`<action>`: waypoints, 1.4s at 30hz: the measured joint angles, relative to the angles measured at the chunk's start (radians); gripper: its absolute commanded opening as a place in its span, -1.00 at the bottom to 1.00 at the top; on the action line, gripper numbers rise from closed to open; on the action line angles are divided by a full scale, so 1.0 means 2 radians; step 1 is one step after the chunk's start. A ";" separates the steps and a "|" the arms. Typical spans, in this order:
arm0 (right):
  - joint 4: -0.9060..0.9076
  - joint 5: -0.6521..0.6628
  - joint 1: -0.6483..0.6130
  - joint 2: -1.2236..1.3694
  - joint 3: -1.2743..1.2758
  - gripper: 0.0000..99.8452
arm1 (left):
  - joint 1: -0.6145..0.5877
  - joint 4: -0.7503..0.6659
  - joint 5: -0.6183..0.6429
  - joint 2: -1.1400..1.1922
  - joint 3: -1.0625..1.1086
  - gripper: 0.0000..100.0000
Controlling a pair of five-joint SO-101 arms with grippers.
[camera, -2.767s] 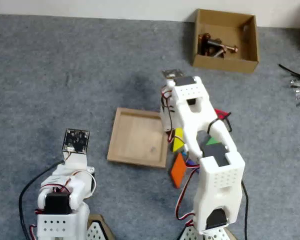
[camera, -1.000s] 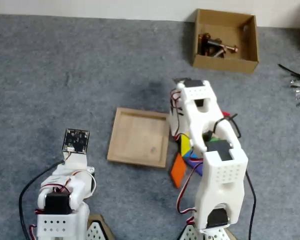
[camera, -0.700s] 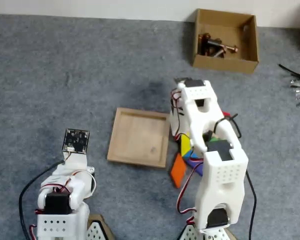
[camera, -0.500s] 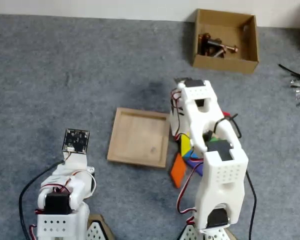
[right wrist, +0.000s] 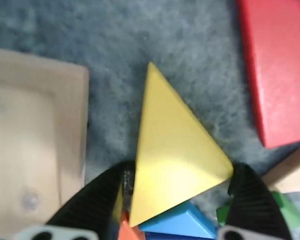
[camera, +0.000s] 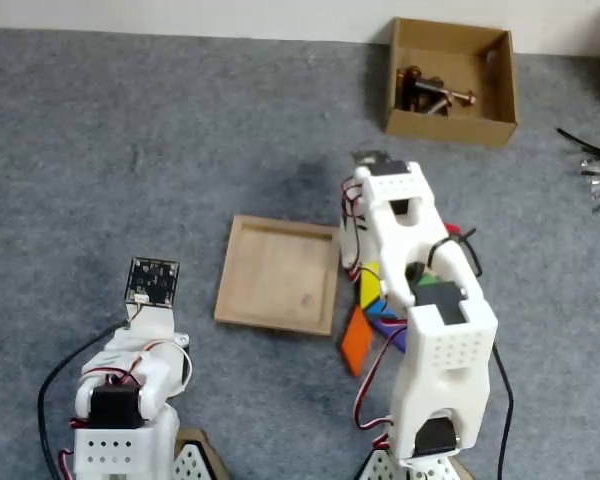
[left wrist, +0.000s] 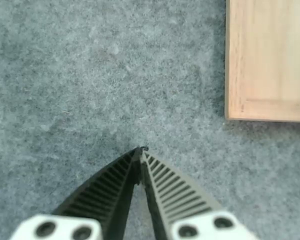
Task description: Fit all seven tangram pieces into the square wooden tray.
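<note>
On grey carpet [camera: 130,150], the right pincer [right wrist: 180,175] clasps a glossy yellow triangle [right wrist: 167,145]; left pincer [left wrist: 141,152] closed.

The table [camera: 130,130] is covered in grey carpet, and a square wooden tray [camera: 223,270] lies flat near its middle. Just beside the tray at 3 o'clock sits a cluster of pieces: a yellow triangle [camera: 369,284], a blue piece [camera: 384,322], an orange piece [camera: 356,340] and a red piece [camera: 443,229]. A cardboard box [camera: 445,128] stands at 1 o'clock, and loose cables [camera: 592,170] lie at the 3 o'clock edge.
</note>
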 measured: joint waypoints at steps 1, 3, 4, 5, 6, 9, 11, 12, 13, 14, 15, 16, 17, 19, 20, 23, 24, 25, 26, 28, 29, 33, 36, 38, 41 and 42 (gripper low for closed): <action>-0.001 -0.002 -0.001 0.000 0.000 -0.54 | 0.000 0.000 0.000 0.000 0.000 -0.99; -0.001 -0.005 -0.001 0.000 0.000 -0.53 | 0.000 0.000 0.000 0.000 0.000 -0.99; -0.001 -0.006 -0.001 0.000 -0.001 -0.53 | 0.000 0.000 0.000 0.000 0.000 -0.99; -0.001 -0.006 0.000 0.000 -0.004 -0.53 | 0.000 0.000 0.000 0.000 0.000 -0.99; -0.001 -0.006 0.000 0.000 -0.006 -0.53 | 0.000 0.000 0.000 0.000 0.000 -0.99; -0.001 -0.006 0.000 0.001 -0.014 -0.53 | 0.000 0.000 0.000 0.000 0.000 -0.99; -0.001 -0.006 0.000 0.001 -0.015 -0.53 | 0.000 0.000 0.000 0.000 0.000 -0.99; -0.001 -0.006 0.000 0.001 -0.015 -0.53 | 0.000 0.000 0.000 0.000 0.000 -0.99; -0.001 -0.006 0.000 0.001 -0.015 -0.53 | 0.000 0.000 0.000 0.000 0.000 -0.99; -0.001 -0.006 0.000 0.001 -0.015 -0.53 | 0.000 0.000 0.000 0.000 0.000 -0.99; -0.001 -0.006 0.000 0.001 -0.015 -0.53 | 0.000 0.000 0.000 0.000 0.000 -0.99; -0.001 -0.002 0.000 0.001 -0.015 -0.54 | 0.000 0.000 0.000 0.000 0.000 -0.99; -0.001 0.003 0.000 0.001 -0.015 -0.54 | 0.000 0.000 0.000 0.000 0.000 -0.99; -0.001 0.008 0.000 0.001 -0.015 -0.54 | 0.000 0.000 0.000 0.000 0.000 -0.99; -0.001 0.008 0.000 0.001 -0.015 -0.54 | 0.000 0.000 0.000 0.000 0.000 -0.99; -0.001 0.009 0.000 0.001 -0.015 -0.54 | 0.000 0.000 0.000 0.000 0.000 -0.99; -0.001 0.011 0.000 0.001 -0.019 -0.54 | 0.000 0.000 0.000 0.000 0.000 -0.99; 0.004 0.011 0.000 0.002 -0.026 -0.54 | 0.000 0.000 0.000 0.000 0.000 -0.99; 0.012 0.011 0.000 0.002 -0.034 -0.54 | 0.000 0.000 0.000 0.000 0.000 -0.99; 0.025 0.012 -0.008 0.004 -0.054 -0.54 | 0.000 0.000 0.000 0.000 0.000 -0.99; 0.026 0.012 -0.012 0.004 -0.062 -0.54 | 0.000 0.000 0.000 0.000 0.000 -0.99; 0.025 0.013 -0.029 0.004 -0.077 -0.54 | 0.000 0.000 0.000 0.000 0.000 -0.99; 0.031 0.013 -0.028 0.002 -0.078 -0.54 | 0.000 0.000 0.000 0.000 0.000 -0.99; 0.040 0.013 -0.028 0.001 -0.078 -0.54 | 0.000 0.000 0.000 0.000 0.000 -0.99; 0.040 0.013 -0.034 0.001 -0.078 -0.54 | 0.000 0.000 0.000 0.000 0.000 -0.99; 0.040 0.013 -0.035 0.001 -0.078 -0.54 | 0.000 0.000 0.000 0.000 0.000 -0.99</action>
